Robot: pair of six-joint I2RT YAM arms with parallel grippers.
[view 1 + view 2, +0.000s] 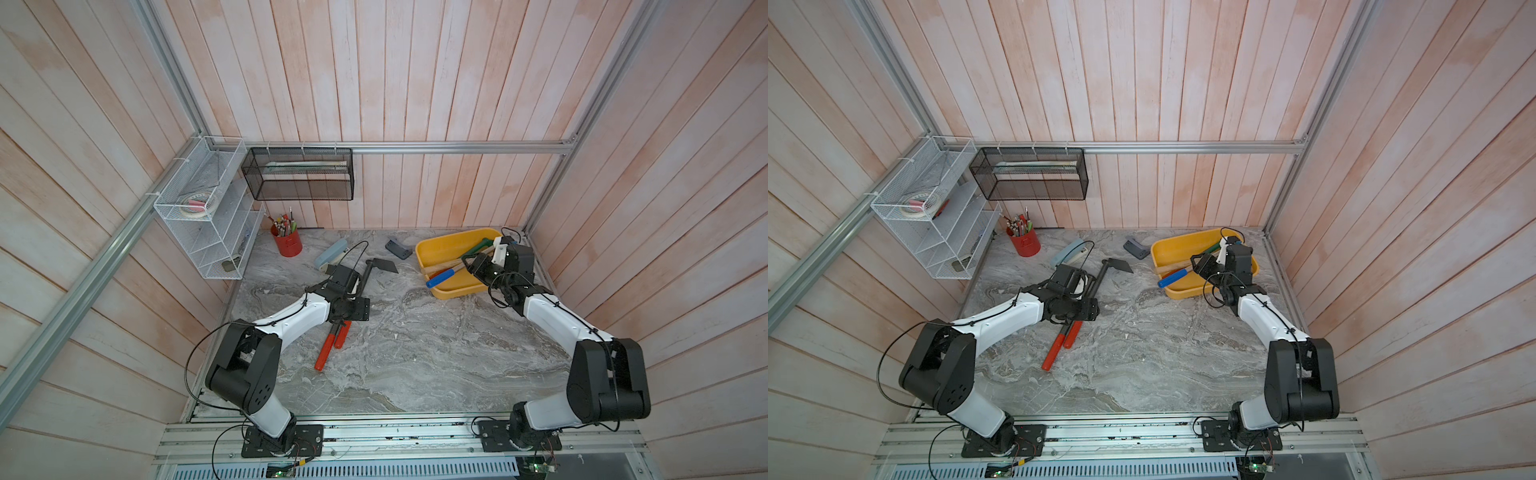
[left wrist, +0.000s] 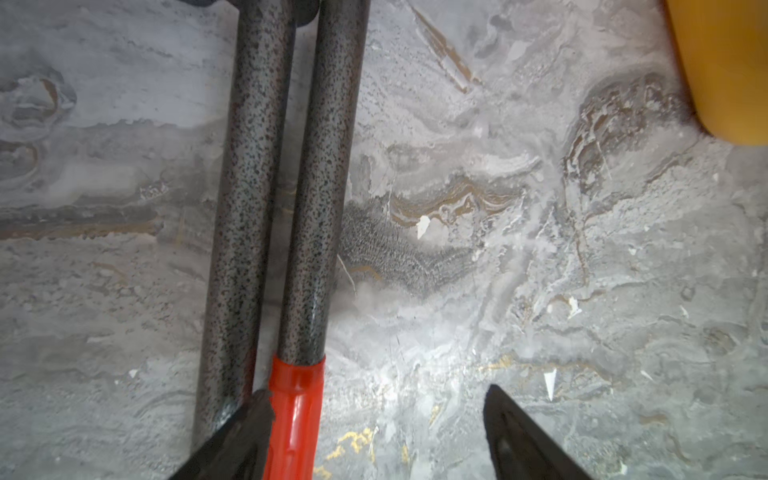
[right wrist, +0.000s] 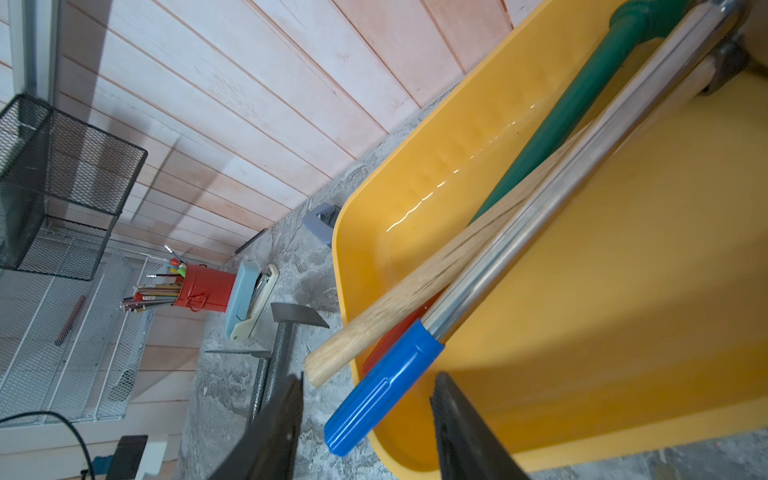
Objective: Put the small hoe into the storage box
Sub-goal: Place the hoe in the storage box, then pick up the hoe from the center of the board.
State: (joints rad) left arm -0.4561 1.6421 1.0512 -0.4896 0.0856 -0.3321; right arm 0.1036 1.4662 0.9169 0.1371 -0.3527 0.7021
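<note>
- Counter (image 1: 415, 353) of grey marbled stone carries everything, and the yellow storage box (image 1: 434, 249) sits in its far right corner.
- Left of the storage box and apart from it, the small hoe (image 1: 379, 266) lies flat on the counter. Its blade points to the far wall and its shaft runs under the left arm, so it is not in the box.
- Just beside the hoe on its left lies a second tool (image 2: 243, 208) with the same speckled shaft. Both red grips point toward the near edge.
- The left fingers (image 2: 523, 436) stand spread wide over the hoe's red grip (image 2: 296, 415). The grip sits in the gap just beside one finger, with bare counter up to the other, so nothing is clamped.
- The right fingers (image 3: 465, 432) hover over the near side of the storage box. They are parted, with a blue-gripped tool (image 3: 386, 382) showing between them and space on either side, and they grip nothing.
- In the box with it lie a wooden handle (image 3: 415, 286) and a green handle (image 3: 582, 95). The blue grip and the wooden end stick out over the rim.
- At far left stand a red pencil cup (image 1: 287, 246) and a pale blue stapler (image 1: 330, 254). A grey hole punch (image 1: 398, 248) lies just left of the box.
- A white wire rack (image 1: 208, 216) and a black mesh basket (image 1: 299, 174) hang on the walls above the far left corner.
</note>
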